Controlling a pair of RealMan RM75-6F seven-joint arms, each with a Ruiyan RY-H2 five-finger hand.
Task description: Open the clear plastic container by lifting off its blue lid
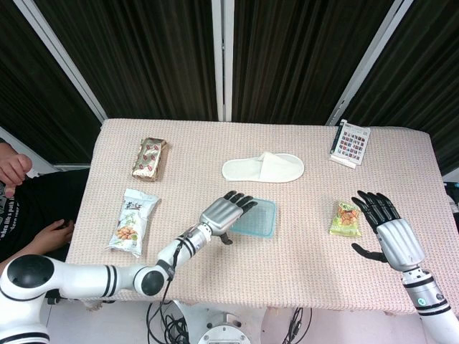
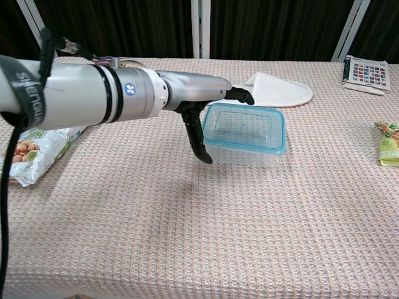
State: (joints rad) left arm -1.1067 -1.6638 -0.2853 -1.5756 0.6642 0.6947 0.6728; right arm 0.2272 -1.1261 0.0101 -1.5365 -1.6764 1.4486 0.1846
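The clear plastic container [image 1: 254, 218] [image 2: 248, 144] stands at the table's middle with its blue lid [image 1: 259, 216] [image 2: 249, 128] on top. My left hand [image 1: 224, 213] [image 2: 201, 99] hovers at the container's left end, palm down, fingers spread over the lid's left edge and the thumb hanging down beside the wall. It holds nothing. My right hand [image 1: 387, 231] is open at the table's right side, far from the container, fingers spread, just right of a green snack packet [image 1: 346, 218] [image 2: 388, 142]; the chest view does not show this hand.
A white slipper [image 1: 262, 168] [image 2: 262, 90] lies behind the container. A peanut snack bag [image 1: 133, 221] [image 2: 34, 149] and a gold packet [image 1: 149, 158] [image 2: 93, 81] sit on the left. A colourful card [image 1: 350, 143] [image 2: 366, 70] lies at the far right corner.
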